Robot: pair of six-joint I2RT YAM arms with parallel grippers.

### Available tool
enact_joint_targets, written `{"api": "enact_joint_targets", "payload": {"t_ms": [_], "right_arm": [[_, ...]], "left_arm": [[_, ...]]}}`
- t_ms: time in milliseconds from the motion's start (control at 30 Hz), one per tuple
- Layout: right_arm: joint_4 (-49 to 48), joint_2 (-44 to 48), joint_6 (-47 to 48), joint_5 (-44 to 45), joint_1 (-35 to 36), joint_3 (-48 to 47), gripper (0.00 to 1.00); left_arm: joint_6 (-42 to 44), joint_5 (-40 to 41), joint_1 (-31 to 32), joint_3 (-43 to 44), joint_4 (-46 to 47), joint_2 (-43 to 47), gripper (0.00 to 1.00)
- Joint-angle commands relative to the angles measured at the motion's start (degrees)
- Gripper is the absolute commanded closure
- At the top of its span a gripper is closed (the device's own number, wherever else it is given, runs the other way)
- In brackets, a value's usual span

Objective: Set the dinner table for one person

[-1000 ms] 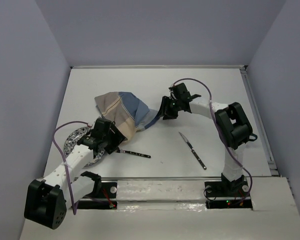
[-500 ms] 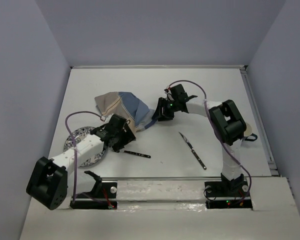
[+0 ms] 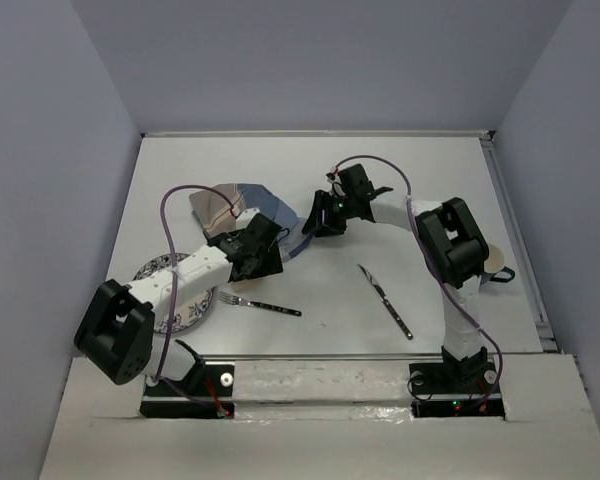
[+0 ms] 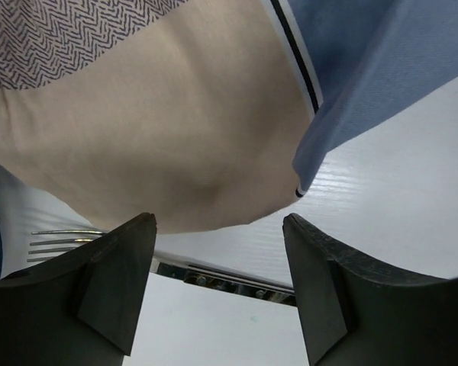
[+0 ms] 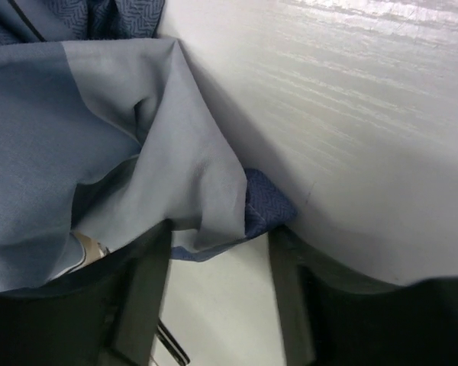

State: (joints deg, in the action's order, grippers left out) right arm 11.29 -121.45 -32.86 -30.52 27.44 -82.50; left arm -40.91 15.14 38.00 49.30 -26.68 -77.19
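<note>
Blue-and-beige checked cloth, the placemat, is lying crumpled at about 10 o'clock on the white worktop, which is spreading beneath everything between the grey walls. Its bunched blue corner is between the open fingers of the right hand, reaching in from the cloth's 3 o'clock side. The left hand is being held with fingers spread just beside the cloth's beige edge at its 6 o'clock side. A patterned plate is being partly covered by the left arm at 8 o'clock. A fork is lying at 7 o'clock and a knife at 5 o'clock, well apart.
</note>
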Motion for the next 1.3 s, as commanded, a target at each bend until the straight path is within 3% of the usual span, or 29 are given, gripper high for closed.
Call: {"api": "enact_joint_targets", "payload": {"t_ms": [0,67,167,200,233,267,367,500,567,667,767,800,900,933,967,1000,1067,1133,1167,1200,1267], "right_arm": [[-0.48,-1.34,0.78,1.96,-0.28,-2.49,0.49],[-0.57,-1.68,0.78,2.75,-0.28,-3.45,0.55],[-0.48,-2.39,1.13,4.50,-0.28,-4.95,0.76],[-0.57,-2.30,1.39,5.46,-0.28,-5.82,0.92],[-0.57,-2.13,1.57,6.34,-0.81,-6.27,0.98],[-0.57,-1.78,2.01,7.22,-1.33,-7.49,1.00],[-0.48,-0.11,2.89,9.86,-1.87,-9.08,1.00],[0.05,2.00,4.30,15.66,-5.02,-13.73,1.00],[1.36,1.92,4.56,16.89,-8.18,-20.92,1.00],[4.35,0.95,7.62,21.99,-11.26,-35.41,1.00],[4.53,1.21,11.58,28.48,-11.88,-44.30,1.00],[4.44,1.47,15.16,29.89,-11.88,-48.76,1.00],[2.78,4.28,22.37,35.69,-11.88,-50.57,1.00],[-0.18,7.86,24.49,38.49,-11.88,-48.65,1.00],[-2.82,10.50,28.08,39.39,-11.88,-40.45,1.00],[-5.98,13.49,29.68,40.18,-11.88,-40.37,1.00],[-15.88,19.90,32.15,41.85,-11.88,-22.59,1.00],[-20.15,28.96,33.04,43.61,-11.88,-9.76,1.00],[-21.38,33.51,29.73,44.49,-11.88,1.70,1.00],[-21.48,35.56,27.96,45.11,-11.88,7.21,1.00],[-21.57,38.55,23.48,46.08,-11.88,21.81,0.98]], "left_arm": [[3.37,3.58,0.76,0.36,0.57,-2.96,0.24],[3.72,4.55,0.76,0.10,1.18,-4.11,0.33],[5.65,6.83,0.67,-0.08,2.85,-5.34,0.44],[6.18,8.05,0.41,0.70,3.38,-5.78,0.58],[6.80,8.50,0.24,1.58,3.47,-6.83,0.65],[8.28,10.07,-0.37,3.59,3.30,-7.36,0.80],[11.79,12.10,-1.61,6.50,3.73,-8.50,1.00],[17.43,10.18,-8.36,13.60,5.75,-8.51,1.00],[20.32,10.61,-14.07,18.09,6.63,-9.12,1.00],[24.29,12.47,-20.50,37.01,7.78,-13.50,1.00],[27.54,14.12,-22.00,52.52,4.80,-21.14,1.00],[28.68,15.09,-22.00,63.01,3.05,-22.99,1.00],[31.14,15.89,-22.09,81.75,-1.17,-30.72,1.00],[30.89,15.80,-22.18,81.66,-0.14,-30.74,1.00],[30.71,15.45,-22.35,79.74,1.17,-29.96,1.00],[30.62,15.45,-22.27,78.94,1.01,-29.95,1.00],[30.80,16.41,-22.18,75.44,0.92,-28.81,1.00],[30.80,17.30,-22.18,62.90,4.60,-24.36,1.00],[30.45,15.90,-22.18,52.32,8.88,-22.06,1.00],[29.84,15.89,-22.26,47.43,10.75,-19.95,0.96],[28.17,14.22,-22.27,39.07,13.22,-13.80,0.78]]}}
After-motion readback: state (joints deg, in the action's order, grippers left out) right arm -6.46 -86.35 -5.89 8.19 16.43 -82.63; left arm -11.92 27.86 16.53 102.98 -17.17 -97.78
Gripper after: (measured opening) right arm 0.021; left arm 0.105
